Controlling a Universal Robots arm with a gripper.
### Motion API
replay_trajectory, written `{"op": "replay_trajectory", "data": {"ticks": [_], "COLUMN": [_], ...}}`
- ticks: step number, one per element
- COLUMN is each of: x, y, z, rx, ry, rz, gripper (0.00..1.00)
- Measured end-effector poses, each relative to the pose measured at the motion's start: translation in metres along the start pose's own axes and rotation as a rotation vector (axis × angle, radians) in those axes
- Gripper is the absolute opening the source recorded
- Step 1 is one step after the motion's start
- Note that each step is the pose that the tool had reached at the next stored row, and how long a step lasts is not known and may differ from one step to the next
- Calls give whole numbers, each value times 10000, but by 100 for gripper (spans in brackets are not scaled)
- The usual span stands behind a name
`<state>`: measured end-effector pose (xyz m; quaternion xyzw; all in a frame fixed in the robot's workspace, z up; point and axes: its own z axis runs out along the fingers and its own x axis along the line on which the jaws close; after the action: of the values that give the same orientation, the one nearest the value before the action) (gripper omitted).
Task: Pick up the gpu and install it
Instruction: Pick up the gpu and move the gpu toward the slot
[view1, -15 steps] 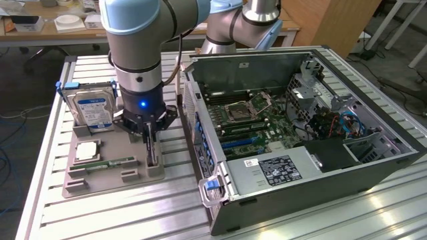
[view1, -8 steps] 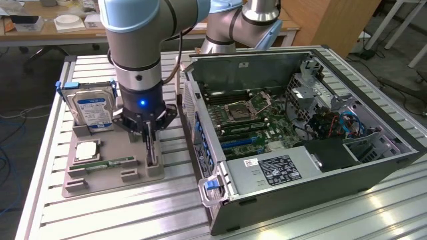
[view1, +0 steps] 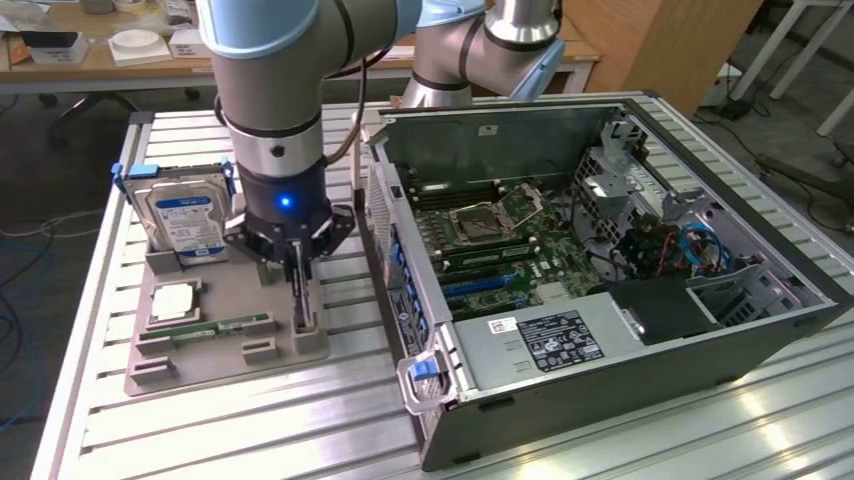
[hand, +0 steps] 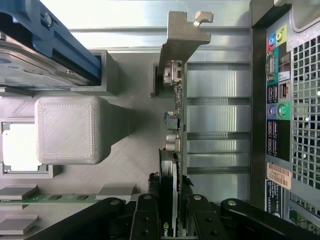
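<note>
Two black fingers of mine are drawn nearly together, one on each face of the gpu. It is a thin dark circuit card with a silvery metal end bracket. I judge that they have it pinched near the end away from the bracket. The card stands on its long edge in a slot of the grey moulded plastic tray, and as far as I can tell it has not left that slot. The tray lies on the slatted aluminium worktop, just beside the open black computer case.

The tray also holds a boxy silver hard drive with a blue-white label, upright toward the exterior view's left. A slim green memory stick stands on its long edge near the gpu. A rounded grey block rises from the tray close to one face of the card.

The step in hand, as I read it, is securing the grip and freeing the card. To do it well I should:

- press evenly on both faces, on bare board and not on the small components along it;
- hold the card plumb;
- draw it straight up out of the slot with no twist, so the bracket clears its holder and the edge does not bind;
- stay clear of the grey block and the case wall.

A hold so far from the bracket may let that heavier end sag, so a firm grip matters.
</note>
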<state>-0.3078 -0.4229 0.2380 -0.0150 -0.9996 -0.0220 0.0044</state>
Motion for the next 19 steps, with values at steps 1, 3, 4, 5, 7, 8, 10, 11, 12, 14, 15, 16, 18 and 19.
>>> {"op": "replay_trajectory", "data": {"ticks": [1,3,4,5,7,8,10,11,12,14,15,16,18,19], "x": [0,0,0,0,1,1,1,1,1,1,1,1,1,1], "y": [0,0,0,0,1,1,2,2,3,3,4,4,5,5], "z": [-7,-16,-22,-31,-49,-58,-77,-86,-94,-109,-117,-125,-144,-153], "rx": [-6,-21,-31,-45,-61,-67,-74,-77,-80,-84,-86,-89,-95,-96], "ry": [0,0,1,2,2,3,4,6,5,6,6,6,6,7], "rz": [0,0,0,-1,0,0,0,0,-1,-1,0,-1,-1,-1], "gripper": [26,26,26,26,26,26,26,26,26,26,26,26,26,26]}}
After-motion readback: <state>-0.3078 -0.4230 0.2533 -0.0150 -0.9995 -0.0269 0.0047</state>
